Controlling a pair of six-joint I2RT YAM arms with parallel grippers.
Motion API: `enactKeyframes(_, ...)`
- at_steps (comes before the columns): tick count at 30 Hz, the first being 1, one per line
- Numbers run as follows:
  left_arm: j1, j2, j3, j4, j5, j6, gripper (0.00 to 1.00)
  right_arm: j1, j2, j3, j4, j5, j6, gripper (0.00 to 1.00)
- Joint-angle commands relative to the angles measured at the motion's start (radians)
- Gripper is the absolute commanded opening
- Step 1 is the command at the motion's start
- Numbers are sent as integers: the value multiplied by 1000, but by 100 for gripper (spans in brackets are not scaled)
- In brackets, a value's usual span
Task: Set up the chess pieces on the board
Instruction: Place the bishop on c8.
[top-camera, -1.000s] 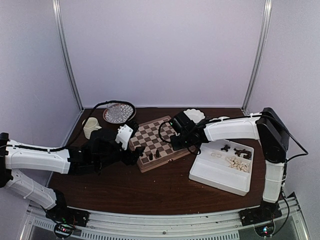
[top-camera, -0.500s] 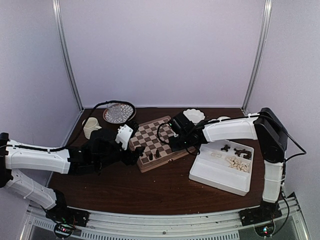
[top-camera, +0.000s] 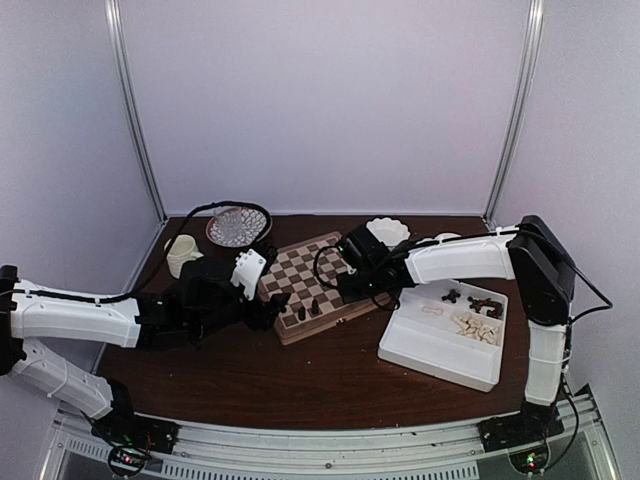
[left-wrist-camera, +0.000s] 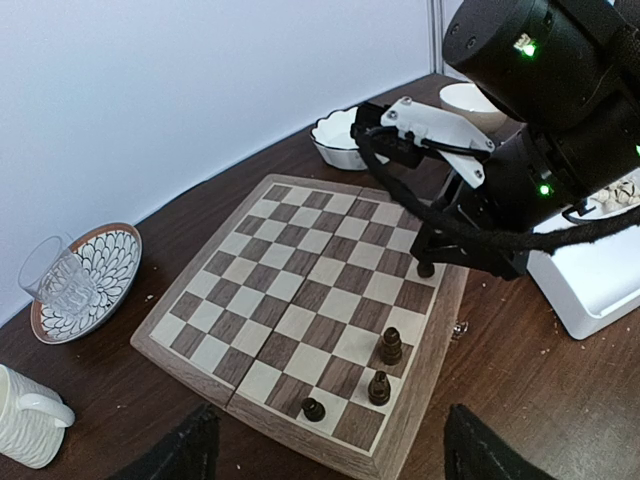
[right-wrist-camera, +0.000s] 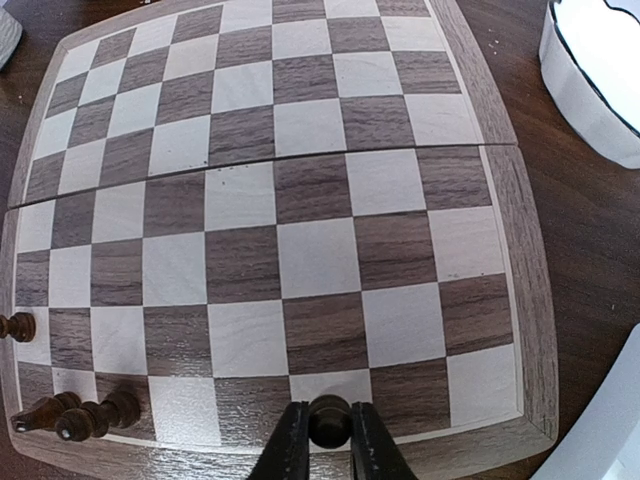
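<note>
The right gripper (right-wrist-camera: 328, 440) is opening to let go of a small dark round-headed wooden chess piece (right-wrist-camera: 329, 412) between both fingers. The piece is standing upright on a cream square in the edge row of the square cream-and-brown checkered wooden chessboard (right-wrist-camera: 300, 250), which is lying on the dark brown tabletop (top-camera: 300, 380). Three more dark turned wooden pieces (left-wrist-camera: 379, 387) are standing near the board's corner on that same side. The left gripper (left-wrist-camera: 330, 455) is hovering released just off the board's edge, fingers spread wide around nothing. Loose cream pieces (top-camera: 475, 325) are lying in the white divided rectangular tray (top-camera: 430, 350) beside the board.
</note>
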Motion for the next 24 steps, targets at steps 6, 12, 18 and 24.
enactKeyframes(6,3,-3,2,-2,-7,9,77,-3,-9,8,4,-3,-14,25)
enactKeyframes(12,5,-4,3,-3,-7,8,77,-3,-17,5,7,-12,-16,27)
enactKeyframes(18,4,-7,2,-4,-6,7,78,-3,-49,-4,5,2,-18,32)
enactKeyframes(24,4,-4,7,-13,14,14,78,-4,-121,-27,-19,39,-27,34)
